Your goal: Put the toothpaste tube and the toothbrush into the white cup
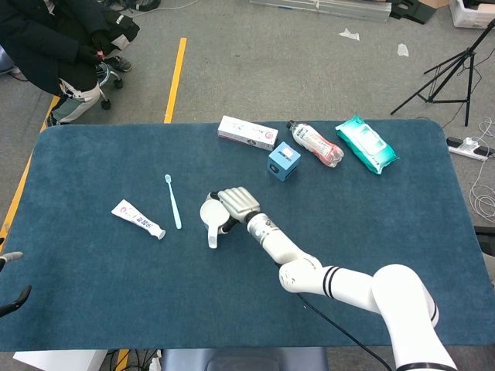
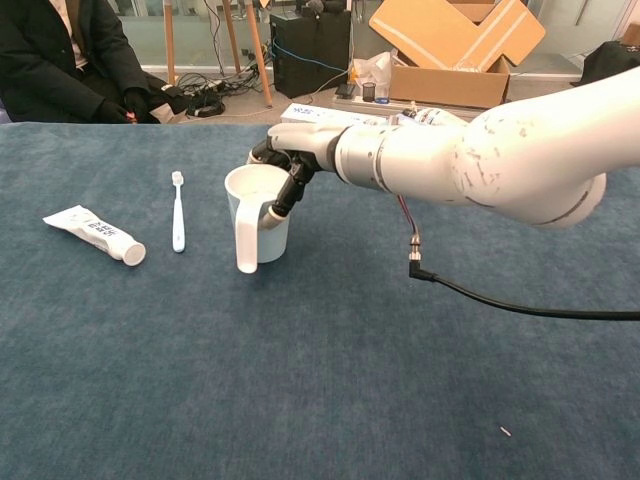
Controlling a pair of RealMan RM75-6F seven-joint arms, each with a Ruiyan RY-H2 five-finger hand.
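A dark blue carpeted table fills most of the head view, with grey floor across the upper frame and a seated person in dark clothes at the upper left corner. The right arm is the biggest thing on the table, a white arm entering from the lower right of the head view and from the right edge of the chest view, reaching toward frame centre. The right hand sits against the white cup, fingers wrapped on its rim and far side, grasping it; the cup stands upright just left of centre, handle facing the camera in the chest view. A black cable hangs off the arm and trails on the table at right. Along the upper middle of the head view sit a green wipes pack, a lying plastic bottle, a white flat box and a small blue cube box. The toothpaste tube lies flat left of centre, cap end toward the cup, well apart from it. The toothbrush lies flat between tube and cup, touching neither. The left hand shows only as dark tips at the lower left edge; its state cannot be told.
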